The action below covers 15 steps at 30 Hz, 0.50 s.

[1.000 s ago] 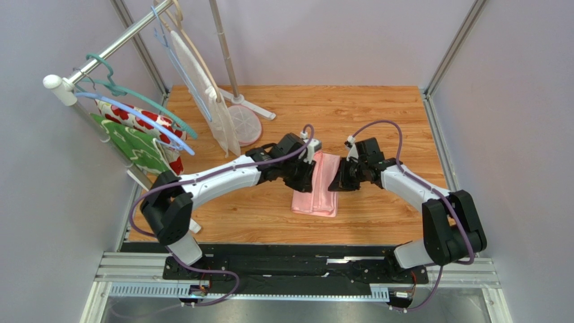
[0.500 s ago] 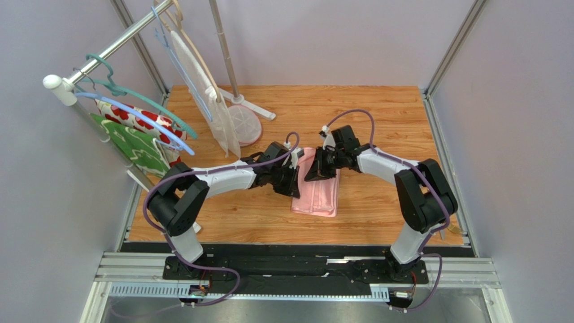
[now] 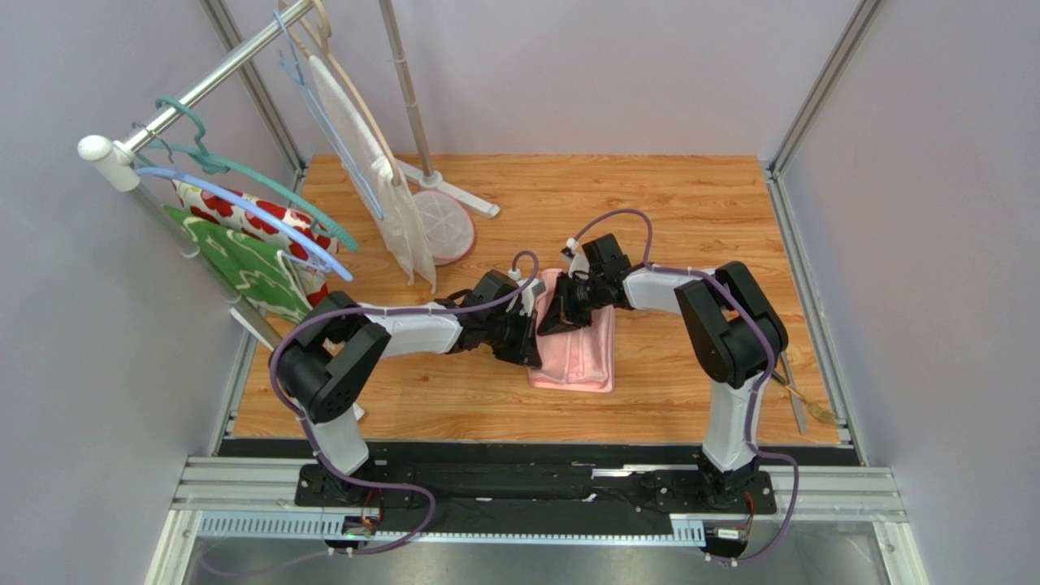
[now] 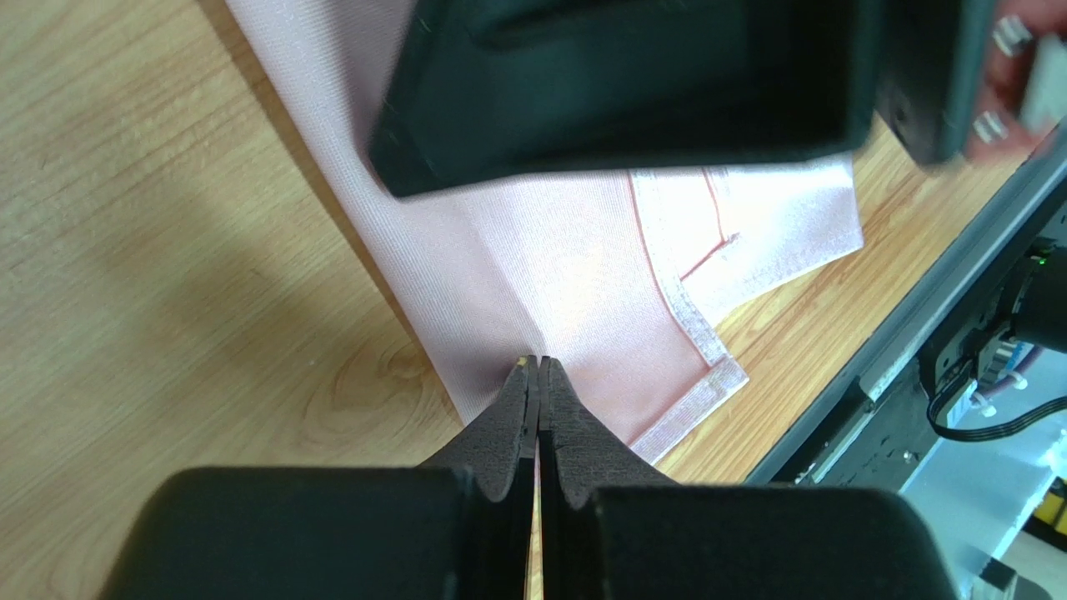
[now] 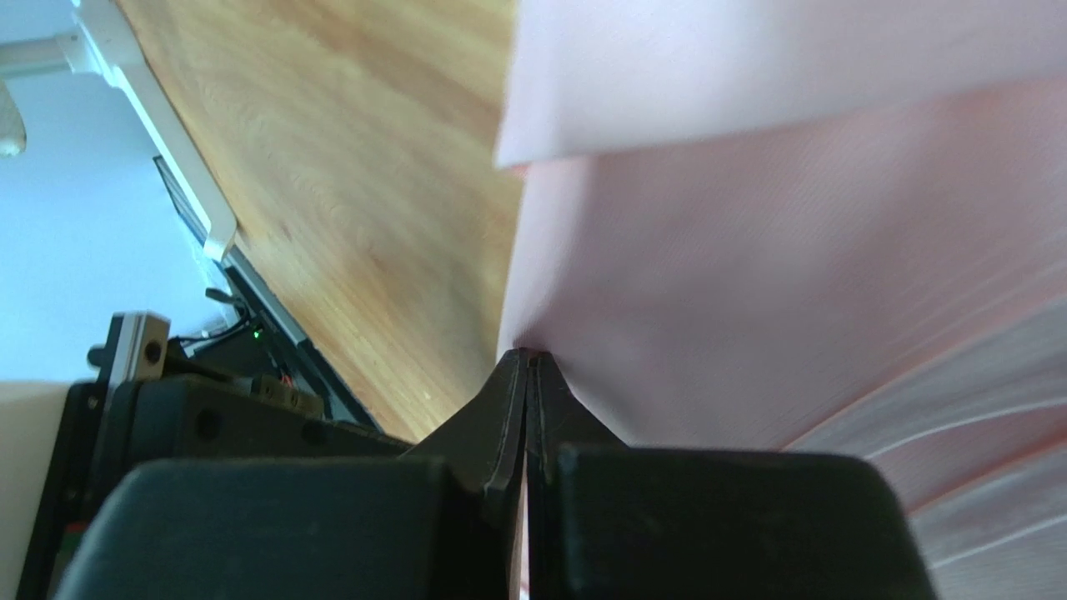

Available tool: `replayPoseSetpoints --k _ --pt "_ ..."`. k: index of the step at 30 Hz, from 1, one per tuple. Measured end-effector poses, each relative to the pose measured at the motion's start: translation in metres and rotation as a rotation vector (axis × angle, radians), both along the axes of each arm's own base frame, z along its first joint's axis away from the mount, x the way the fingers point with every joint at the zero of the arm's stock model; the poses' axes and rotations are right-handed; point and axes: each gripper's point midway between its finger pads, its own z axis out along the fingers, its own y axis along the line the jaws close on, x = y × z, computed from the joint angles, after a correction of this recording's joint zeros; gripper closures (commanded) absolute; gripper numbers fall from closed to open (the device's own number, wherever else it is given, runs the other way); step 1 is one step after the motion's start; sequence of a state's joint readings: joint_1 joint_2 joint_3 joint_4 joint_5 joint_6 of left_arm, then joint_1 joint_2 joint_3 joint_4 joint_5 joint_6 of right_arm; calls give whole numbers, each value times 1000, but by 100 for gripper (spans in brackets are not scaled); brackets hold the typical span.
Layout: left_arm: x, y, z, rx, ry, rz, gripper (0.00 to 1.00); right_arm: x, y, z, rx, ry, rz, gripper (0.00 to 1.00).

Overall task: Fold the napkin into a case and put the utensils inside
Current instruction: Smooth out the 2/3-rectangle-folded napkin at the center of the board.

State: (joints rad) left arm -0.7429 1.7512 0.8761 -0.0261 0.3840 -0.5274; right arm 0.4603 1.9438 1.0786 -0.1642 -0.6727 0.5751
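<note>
The wooden desk (image 3: 684, 207) carries the napkin (image 3: 584, 354) at its middle, lying flat in a narrow, layered strip that runs from 12 to 6 o'clock. The cloth looks thin, light and limp. It should drape and crease wherever it is lifted, and its layers will likely slide over one another, so a pinch on one hemmed edge or corner probably controls it better than a hold on the flat middle. Pulled too fast, a layer may slip free or drag the whole strip across the smooth wood.

The left fingers (image 4: 541, 375) sit at the strip's 9 o'clock edge, pressed together with a small ridge of pink cloth caught at their tips. The right fingers (image 5: 532, 375) work the same long edge about halfway along it, also together and clamped on the rim of an upper layer, which rises off the one beneath.

The utensils (image 3: 806, 396) lie well apart at about 4 o'clock, by the desk's right edge. They are slim, hard and probably slippery.
</note>
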Motion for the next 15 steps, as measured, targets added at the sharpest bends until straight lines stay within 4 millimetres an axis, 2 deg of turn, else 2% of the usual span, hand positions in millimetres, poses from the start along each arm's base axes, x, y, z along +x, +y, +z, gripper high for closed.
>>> replayPoseSetpoints --k 7,13,15 --pt "-4 2 4 -19 -7 0 99 15 -3 -5 13 7 -13 100" --pt "-7 2 29 -54 -34 -3 99 15 -2 -5 13 5 -14 100" --pt "-7 1 31 -62 -33 -7 99 15 -2 -5 13 5 -14 100"
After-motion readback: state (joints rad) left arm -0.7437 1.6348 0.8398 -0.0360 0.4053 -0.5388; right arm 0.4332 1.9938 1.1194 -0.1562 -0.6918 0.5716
